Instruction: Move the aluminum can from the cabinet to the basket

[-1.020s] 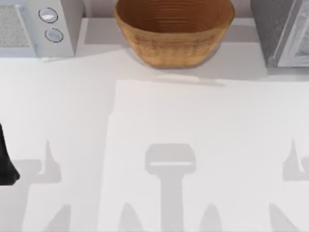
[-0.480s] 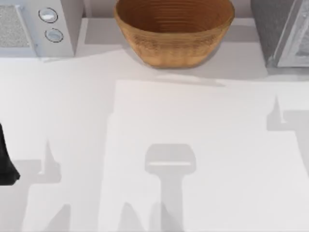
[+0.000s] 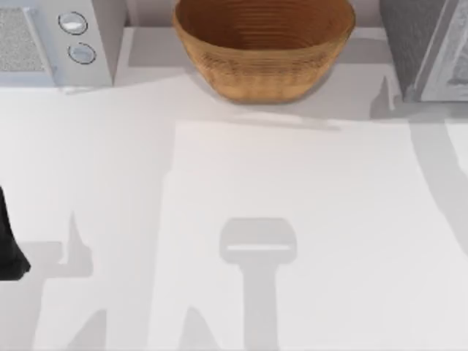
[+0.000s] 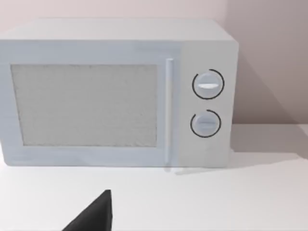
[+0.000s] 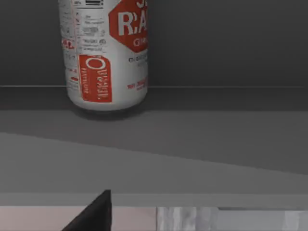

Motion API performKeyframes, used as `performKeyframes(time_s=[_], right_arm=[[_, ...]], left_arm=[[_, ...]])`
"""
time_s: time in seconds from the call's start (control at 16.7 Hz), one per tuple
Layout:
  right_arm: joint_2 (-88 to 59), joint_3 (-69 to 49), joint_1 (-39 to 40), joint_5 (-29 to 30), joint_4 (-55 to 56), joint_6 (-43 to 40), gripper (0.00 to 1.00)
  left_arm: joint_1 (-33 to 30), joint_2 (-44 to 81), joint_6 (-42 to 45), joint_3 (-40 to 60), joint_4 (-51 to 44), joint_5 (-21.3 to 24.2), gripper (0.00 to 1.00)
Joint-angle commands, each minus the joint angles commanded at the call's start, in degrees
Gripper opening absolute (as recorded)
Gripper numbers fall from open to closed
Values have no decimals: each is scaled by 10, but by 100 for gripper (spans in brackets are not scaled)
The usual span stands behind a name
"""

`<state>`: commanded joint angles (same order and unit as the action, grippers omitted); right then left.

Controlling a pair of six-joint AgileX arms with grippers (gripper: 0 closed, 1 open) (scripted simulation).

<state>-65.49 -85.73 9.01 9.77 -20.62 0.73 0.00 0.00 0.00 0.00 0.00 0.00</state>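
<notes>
The aluminum can (image 5: 107, 55), silver with red marks, stands upright on a dark grey shelf (image 5: 216, 103) inside the cabinet (image 3: 411, 44), which sits at the table's far right corner. A dark tip of my right gripper (image 5: 95, 214) shows at the edge of the right wrist view, short of the can and apart from it. The tan wicker basket (image 3: 263, 62) stands at the back centre, left of the cabinet. My left arm (image 3: 9, 248) is parked at the table's left edge, with a dark tip of its gripper (image 4: 94, 216) facing the white appliance.
A white appliance (image 3: 66, 40) with two round knobs (image 4: 207, 84) stands at the back left. The cabinet's white-framed door (image 3: 447, 69) is at the far right. A shadow of the right arm (image 3: 439, 168) falls on the white table in front of the cabinet.
The right arm's shadow has travelled from the table's lower right up to the cabinet's front. The left arm has not moved.
</notes>
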Motion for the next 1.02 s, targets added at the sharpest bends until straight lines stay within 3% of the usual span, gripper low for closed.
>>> performKeyframes(time_s=[0.3,0.78,1.02], right_arm=[[-98,-131,14,14,-31,2,100],[-113,-147,20,21,-31,3,100],[-198,-223,45,46,-18,2,100]], left_arm=[[0,0,0,0,0,0,100],[0,0,0,0,0,0,100],[0,0,0,0,0,0,100]])
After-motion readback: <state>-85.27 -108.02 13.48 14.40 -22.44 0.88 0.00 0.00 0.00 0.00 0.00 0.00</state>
